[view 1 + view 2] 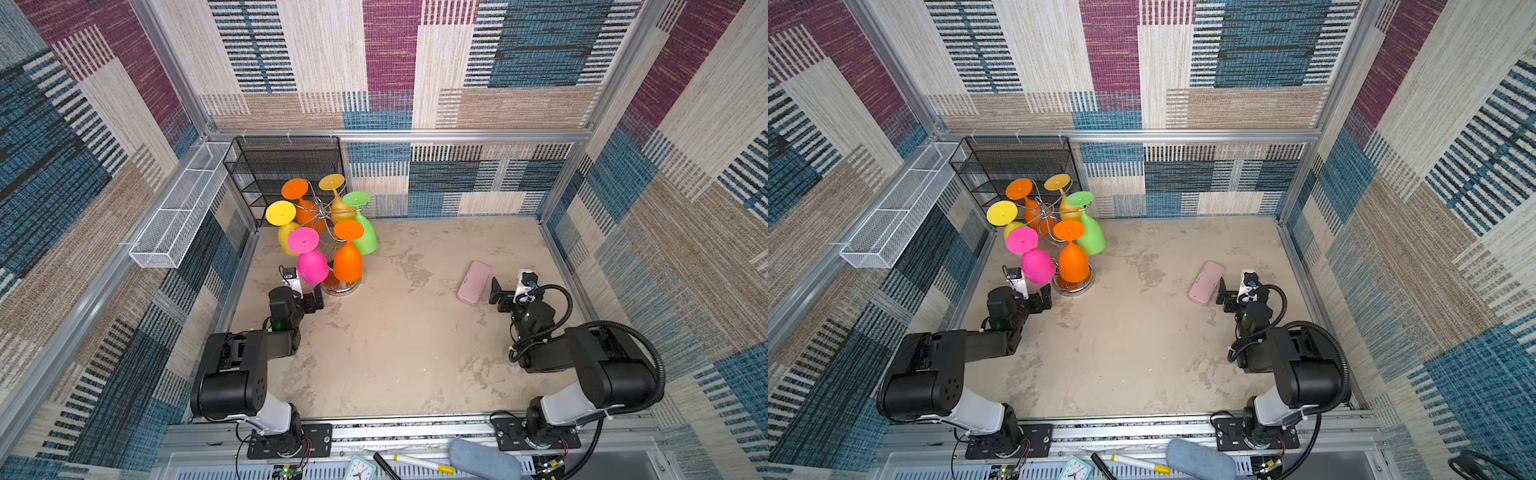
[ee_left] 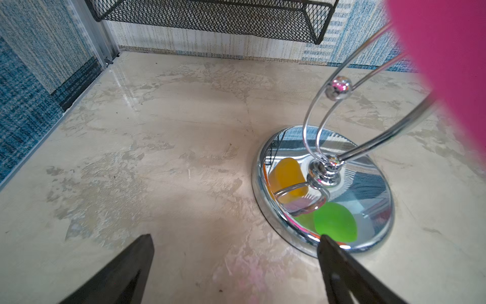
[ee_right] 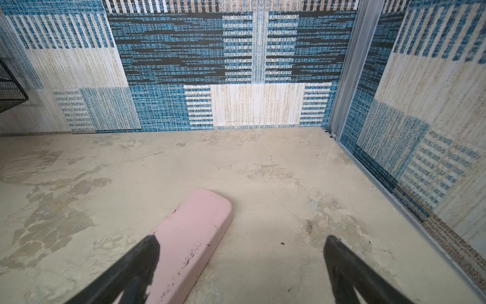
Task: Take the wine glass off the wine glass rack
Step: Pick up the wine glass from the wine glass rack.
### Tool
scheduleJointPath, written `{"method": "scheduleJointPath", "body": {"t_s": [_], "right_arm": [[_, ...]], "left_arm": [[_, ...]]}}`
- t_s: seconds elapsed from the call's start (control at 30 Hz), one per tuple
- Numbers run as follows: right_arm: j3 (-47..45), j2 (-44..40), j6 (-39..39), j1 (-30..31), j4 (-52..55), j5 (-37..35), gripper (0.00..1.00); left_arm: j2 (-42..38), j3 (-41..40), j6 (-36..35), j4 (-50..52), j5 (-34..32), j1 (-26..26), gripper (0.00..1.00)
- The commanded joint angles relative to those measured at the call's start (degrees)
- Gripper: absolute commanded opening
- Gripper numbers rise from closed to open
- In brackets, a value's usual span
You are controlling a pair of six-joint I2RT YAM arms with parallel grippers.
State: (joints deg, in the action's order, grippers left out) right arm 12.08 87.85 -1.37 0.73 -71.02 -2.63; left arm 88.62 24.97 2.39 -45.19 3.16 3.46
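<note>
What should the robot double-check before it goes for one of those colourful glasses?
1. The left gripper open and empty: ok.
2. Six glasses hanging upside down on the rack: ok.
3. The left gripper lined up on a glass: not ok; it sits low by the rack's base, near the pink glass.
4. The right gripper out of the way: ok; open, beside the pink case.
5. Rack fastened to the table: cannot tell.

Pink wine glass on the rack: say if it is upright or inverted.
Inverted: the pink wine glass hangs from the wine glass rack, foot up, bowl down.
</note>
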Motion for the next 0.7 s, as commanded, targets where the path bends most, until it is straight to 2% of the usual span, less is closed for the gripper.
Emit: {"method": "scheduleJointPath", "body": {"t_s": [0.0, 0.67], "right_arm": [[0.0, -0.1, -0.3, 0.0, -2.4, 0.7, 1.00], [0.1, 0.0, -0.2, -0.3, -2.1, 1.0, 1.00]], "left_arm": [[0.2, 0.5, -1.4, -0.3, -0.5, -0.1, 1.00], [-0.1, 0.3, -1.6, -0.1, -0.7, -0.1, 1.00]]}}
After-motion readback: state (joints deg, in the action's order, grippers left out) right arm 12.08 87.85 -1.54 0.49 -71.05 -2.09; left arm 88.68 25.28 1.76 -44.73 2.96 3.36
